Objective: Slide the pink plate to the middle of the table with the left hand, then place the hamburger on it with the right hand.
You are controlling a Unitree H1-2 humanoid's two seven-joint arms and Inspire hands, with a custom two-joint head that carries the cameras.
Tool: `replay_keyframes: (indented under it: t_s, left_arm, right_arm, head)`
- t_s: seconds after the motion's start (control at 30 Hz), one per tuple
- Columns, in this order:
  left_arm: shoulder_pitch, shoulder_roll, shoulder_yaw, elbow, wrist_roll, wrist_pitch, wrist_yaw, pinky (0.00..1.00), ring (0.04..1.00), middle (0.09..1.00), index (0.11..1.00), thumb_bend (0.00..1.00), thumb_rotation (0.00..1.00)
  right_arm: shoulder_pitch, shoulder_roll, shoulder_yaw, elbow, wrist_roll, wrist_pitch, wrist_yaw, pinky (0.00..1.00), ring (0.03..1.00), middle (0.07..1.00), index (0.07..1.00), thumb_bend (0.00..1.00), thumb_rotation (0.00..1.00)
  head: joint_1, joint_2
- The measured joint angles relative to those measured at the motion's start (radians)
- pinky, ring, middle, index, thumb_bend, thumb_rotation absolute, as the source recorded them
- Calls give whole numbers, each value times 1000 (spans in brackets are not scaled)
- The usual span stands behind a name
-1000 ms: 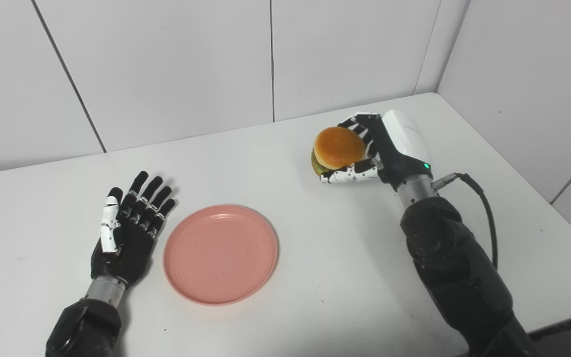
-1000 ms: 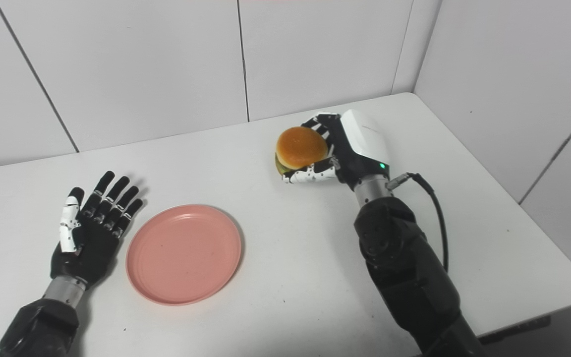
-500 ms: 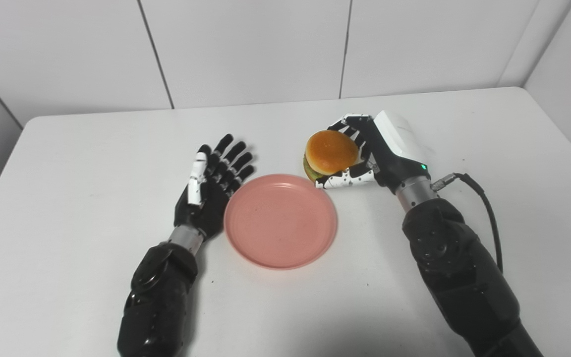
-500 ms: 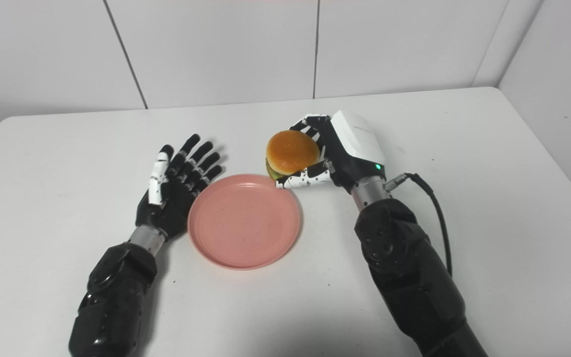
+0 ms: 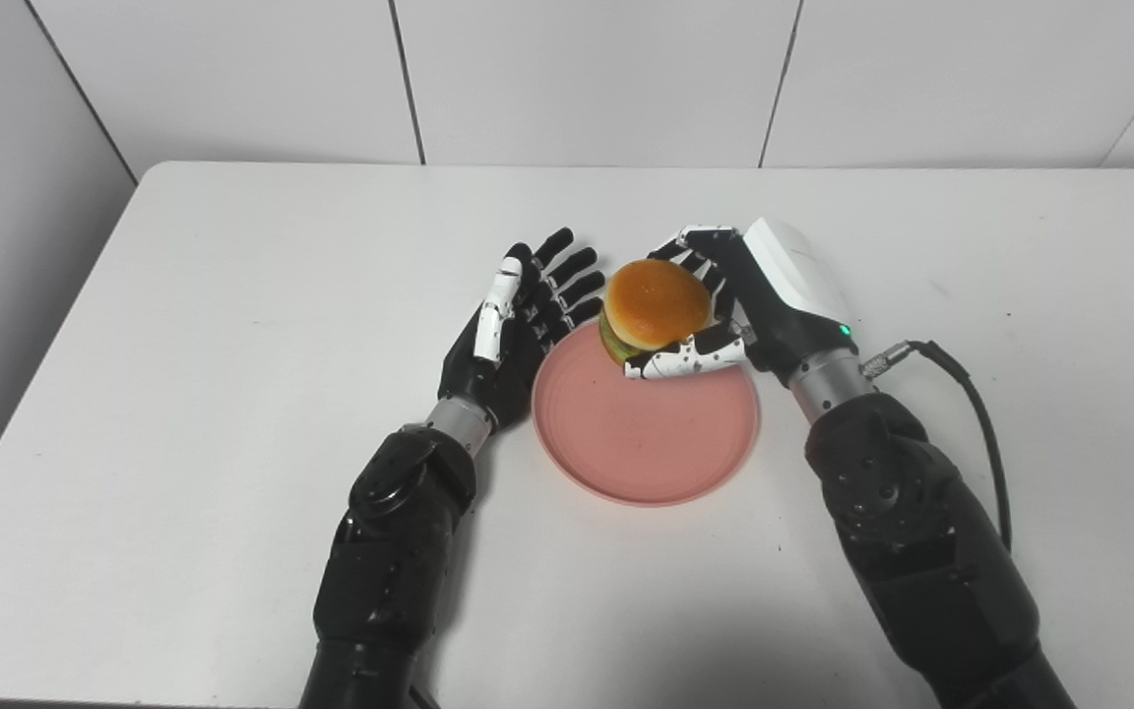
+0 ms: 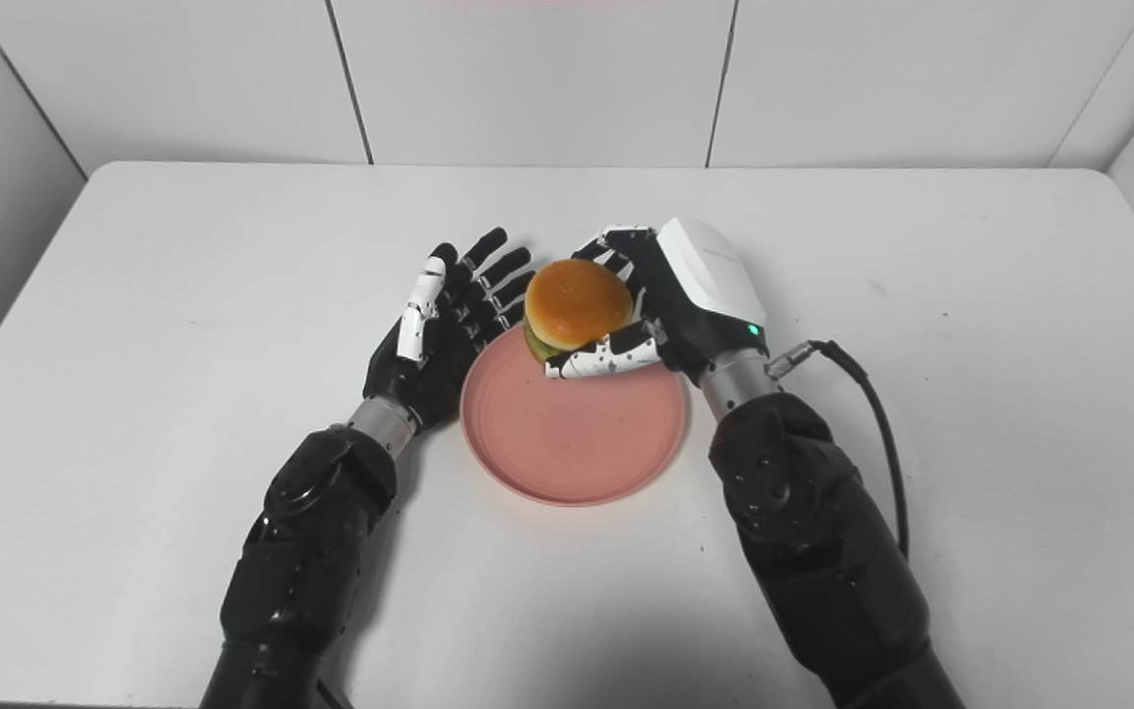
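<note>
The pink plate (image 5: 648,445) lies flat near the middle of the white table (image 5: 232,295). My left hand (image 5: 518,330) is open, fingers stretched out, its side against the plate's left rim. My right hand (image 5: 759,295) is shut on the hamburger (image 5: 656,295), an orange bun with green showing beneath. It holds the hamburger just above the plate's far edge, thumb under it. In the right eye view the hamburger (image 6: 575,295) sits close to the left hand's fingertips.
A black cable (image 5: 966,389) loops from the right wrist over the table. White walls close in behind the table and along its left side. Bare table surface spreads to the left and right of both arms.
The camera has swung, shifting the whole picture. My left hand and the plate stayed roughly in place on the table, while my right hand carried the hamburger left, so the plate now lies under the held hamburger.
</note>
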Motion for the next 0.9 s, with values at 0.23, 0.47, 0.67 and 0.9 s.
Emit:
replay_keyframes:
  t_s: [0.23,0.47,0.67,0.9]
  left_arm:
    - [-2,-13,-2,-1,17,0,11,876,888,896,896,394,1000]
    - [-2,-15,-2,-1,17,4,9,879,895,902,901,395,1000]
    - [-2,-14,2,-7,16,16,7,884,890,898,908,392,1000]
    - [-1,-7,2,-7,16,17,4,878,883,891,905,391,1000]
  right_arm:
    - [5,18,34,39,-6,-1,5,242,324,406,486,503,136]
    - [28,16,48,67,-17,-1,5,244,326,409,486,502,136]
    - [39,-2,47,68,-23,-1,5,272,348,419,485,501,135]
    - [60,-21,43,68,-23,-4,3,287,363,433,485,500,136]
  head:
    - [-9,5]
    - [-34,8]
    - [-48,11]
    - [-66,14]
